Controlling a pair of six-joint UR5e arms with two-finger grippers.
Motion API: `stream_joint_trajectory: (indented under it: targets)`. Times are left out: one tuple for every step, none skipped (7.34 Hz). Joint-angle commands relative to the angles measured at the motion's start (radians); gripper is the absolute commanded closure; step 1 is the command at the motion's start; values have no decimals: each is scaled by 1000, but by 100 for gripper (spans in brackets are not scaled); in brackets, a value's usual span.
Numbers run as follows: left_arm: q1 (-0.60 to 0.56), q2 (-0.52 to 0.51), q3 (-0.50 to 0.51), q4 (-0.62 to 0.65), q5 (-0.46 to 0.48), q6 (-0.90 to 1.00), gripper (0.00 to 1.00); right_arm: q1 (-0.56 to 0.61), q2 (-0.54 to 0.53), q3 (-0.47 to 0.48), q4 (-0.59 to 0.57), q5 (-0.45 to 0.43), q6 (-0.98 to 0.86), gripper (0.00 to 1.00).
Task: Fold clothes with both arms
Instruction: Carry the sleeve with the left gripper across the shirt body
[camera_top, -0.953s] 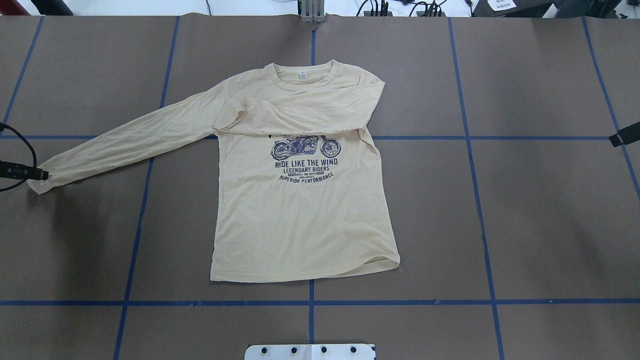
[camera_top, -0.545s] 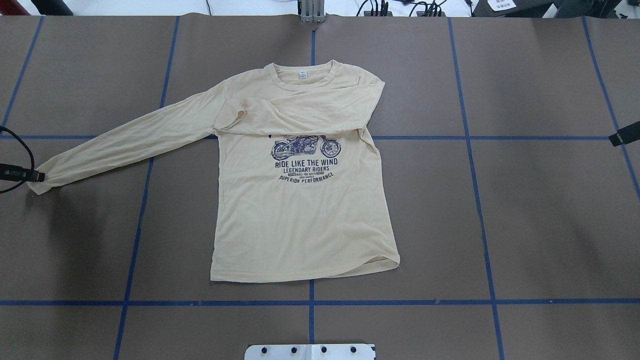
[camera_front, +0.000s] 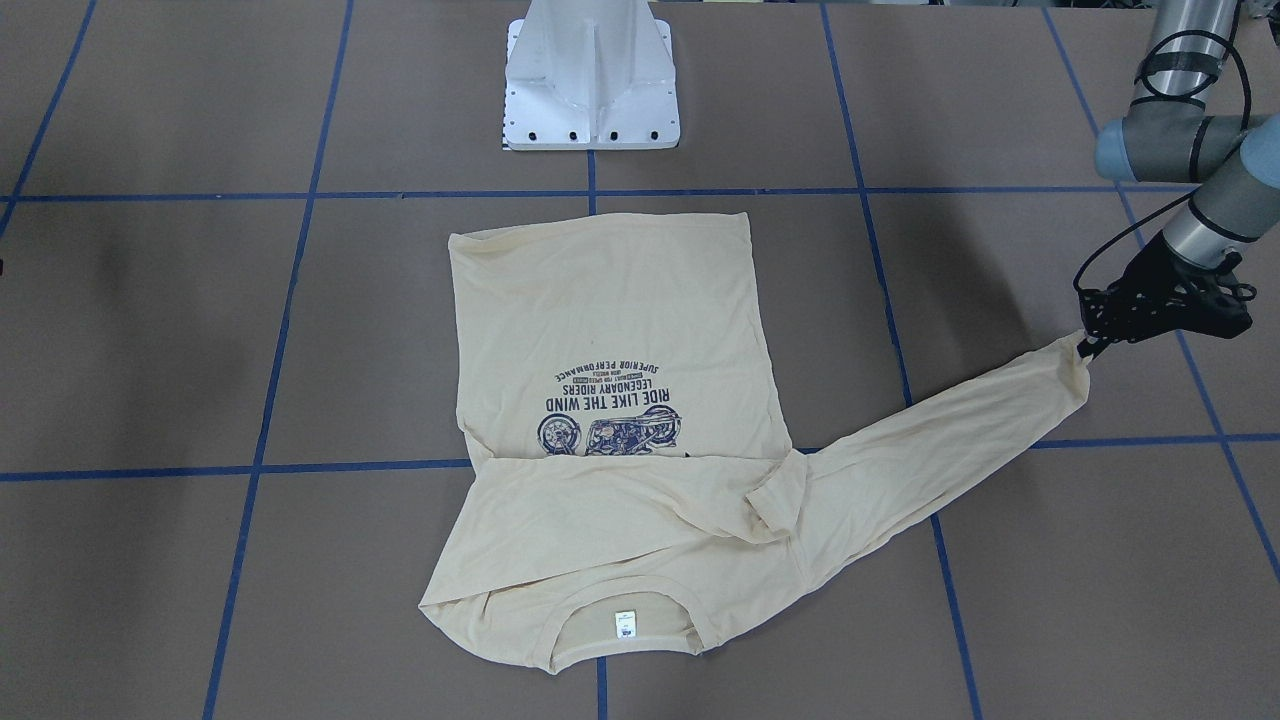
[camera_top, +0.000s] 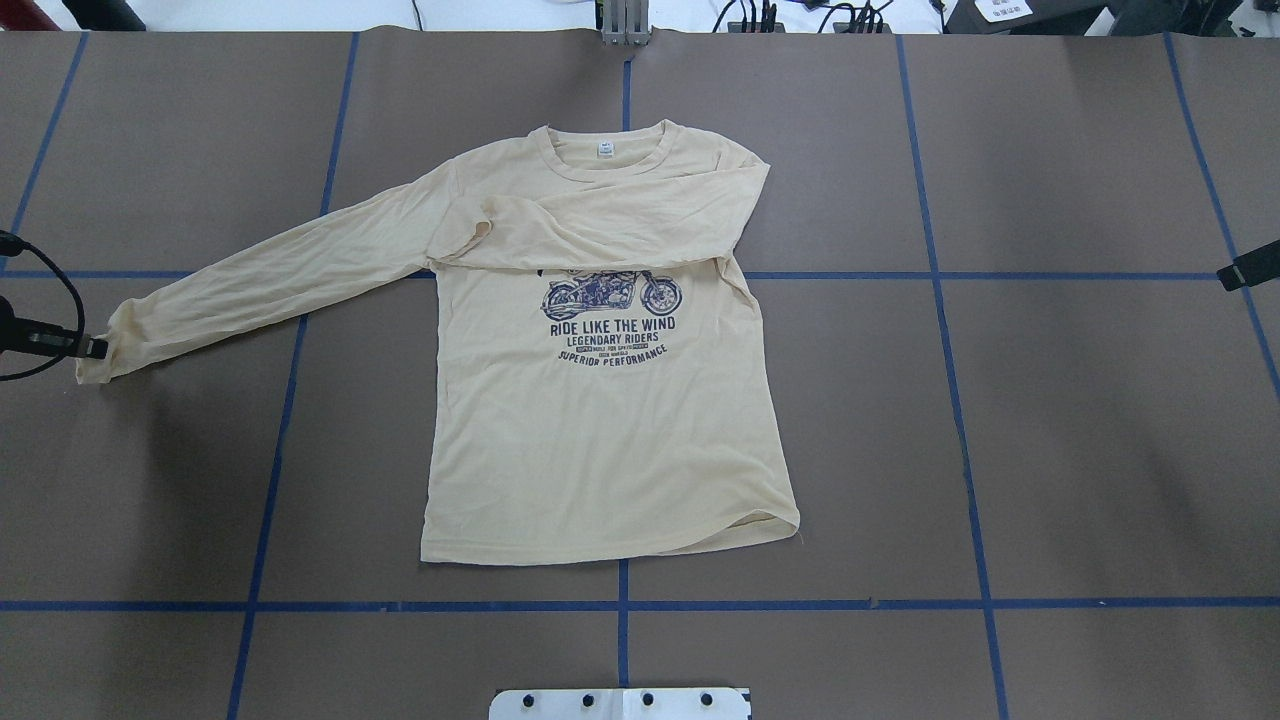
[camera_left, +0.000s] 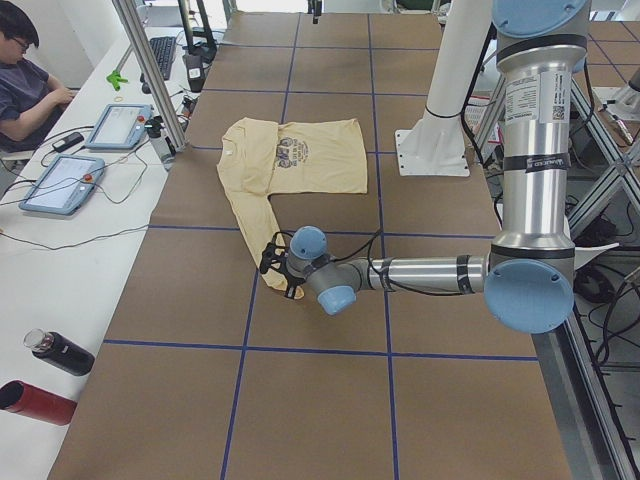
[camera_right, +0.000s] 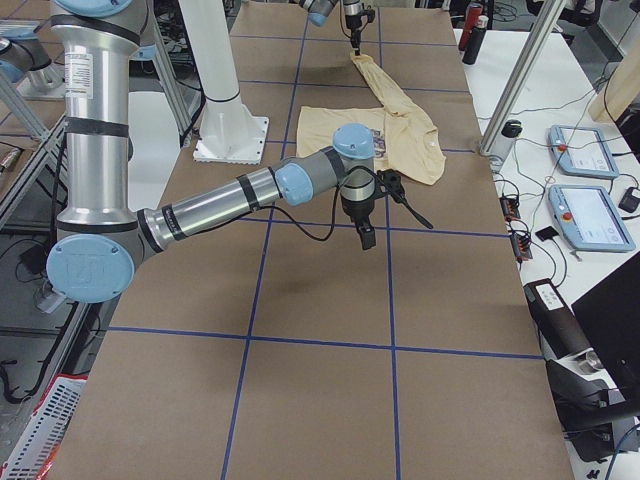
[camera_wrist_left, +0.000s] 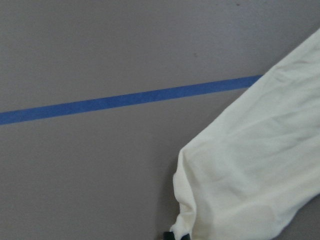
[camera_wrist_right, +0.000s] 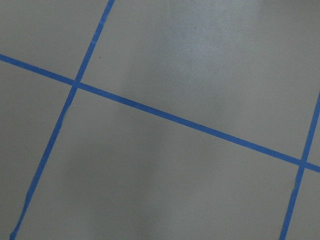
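The clothes are one cream long-sleeved T-shirt (camera_top: 600, 450) lying print-up in the middle of the table, collar towards the far edge. One sleeve (camera_top: 600, 225) is folded across the chest. The other sleeve (camera_top: 260, 285) stretches out to the overhead view's left. My left gripper (camera_top: 95, 348) is shut on that sleeve's cuff (camera_front: 1070, 365), and the left wrist view shows the cuff (camera_wrist_left: 240, 190) bunched at a fingertip. Only a black sliver of my right gripper (camera_top: 1245, 268) shows at the right edge, away from the shirt. Whether it is open or shut I cannot tell.
Blue tape lines (camera_top: 960, 275) grid the brown table. The white pedestal base (camera_front: 592, 80) stands on the robot's side of the shirt. Beyond the far edge, a side bench holds tablets (camera_left: 120, 125) and bottles (camera_left: 60, 352), with a person (camera_left: 25, 85) seated there.
My left gripper has shifted slightly to the right with the cuff, so the sleeve end now bunches and sits further in. The shirt body and the right gripper have not moved.
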Motion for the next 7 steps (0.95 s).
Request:
stream_joint_trajectory:
  targets:
    - [-2, -82, -201, 340, -22, 1, 100, 0, 0, -2, 0, -1, 2, 0]
    - [0, -180, -290, 564, -22, 1, 100, 0, 2, -5, 0, -1, 0, 0]
    - [0, -316, -339, 785, -20, 0, 100, 0, 2, -6, 0, -1, 0, 0]
    - [1, -468, -354, 1000, -17, -2, 100, 0, 3, -6, 0, -1, 2, 0]
    - [15, -591, -351, 1166, -16, -12, 100, 0, 5, -6, 0, -1, 3, 0]
    - [17, -695, -334, 1257, -20, -20, 100, 0, 5, -6, 0, -1, 5, 0]
    - [23, -793, -278, 1273, -20, -98, 100, 0, 5, -6, 0, -1, 5, 0]
